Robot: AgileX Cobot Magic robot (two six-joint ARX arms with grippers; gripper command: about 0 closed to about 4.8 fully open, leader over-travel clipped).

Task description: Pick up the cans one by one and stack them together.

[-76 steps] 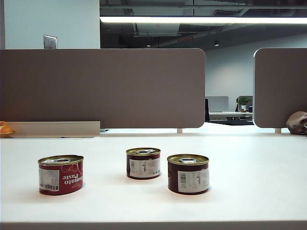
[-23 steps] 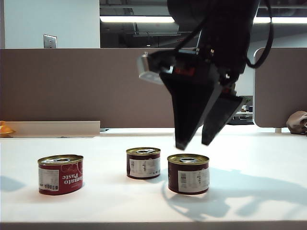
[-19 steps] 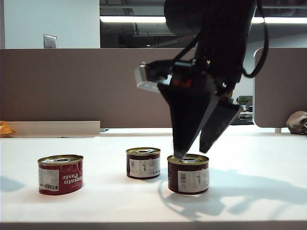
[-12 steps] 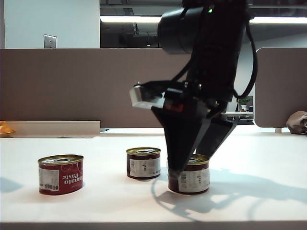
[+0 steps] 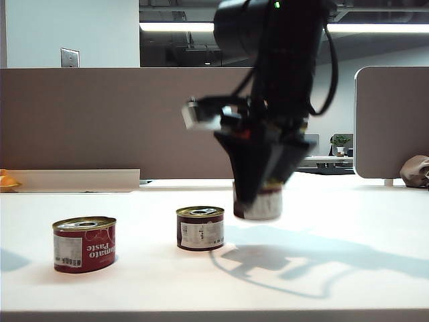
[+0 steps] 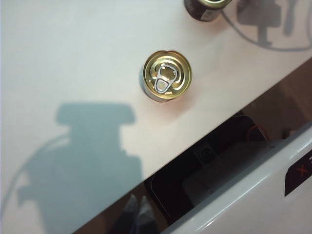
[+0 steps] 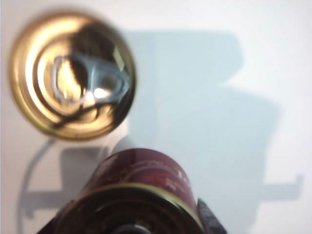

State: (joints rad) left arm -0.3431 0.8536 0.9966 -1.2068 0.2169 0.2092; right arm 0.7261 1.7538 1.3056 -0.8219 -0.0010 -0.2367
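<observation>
the right gripper [image 5: 258,194] is clamped on a maroon can [image 5: 258,203] and holds it clear of the table [image 5: 348,282], right of centre in the exterior view. the sensible target is the other maroon can [image 5: 200,228], standing just left of centre. in the right wrist view that can's gold lid [image 7: 72,73] sits upper left, with the held can [image 7: 139,187] at the bottom edge. to stack well, the held can should stay level, be centred rim over rim above that lid, and come down gently before the jaws let go; an off-centre drop could tip both.

the left gripper [image 6: 138,214] shows at the bottom edge of its wrist view, its fingers together and empty, by the table's edge.

the red can [image 5: 84,243], at lower left of the exterior view, reads "tomato paste" upside down. the maroon labels carry small print too fine to read.
</observation>
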